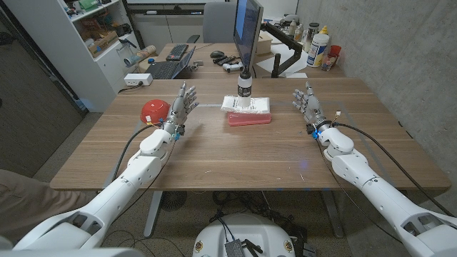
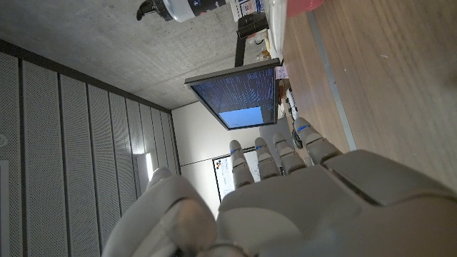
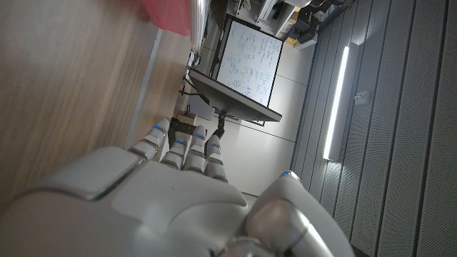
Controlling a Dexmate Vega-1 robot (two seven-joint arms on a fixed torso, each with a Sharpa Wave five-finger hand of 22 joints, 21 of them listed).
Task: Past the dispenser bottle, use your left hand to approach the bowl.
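Head view: bottle (image 1: 244,86) label unreadable.

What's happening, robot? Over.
Left hand open beside red bowl, not touching. Right hand open, holding nothing. Bottle stands mid-table, off to the side; nothing between hand and bowl.

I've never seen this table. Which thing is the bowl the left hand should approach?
Start at the wooden table and go to its far left part. The bowl sits just left of the left hand, a round red thing, unlike the upright dispenser bottle on the flat packs mid-table.
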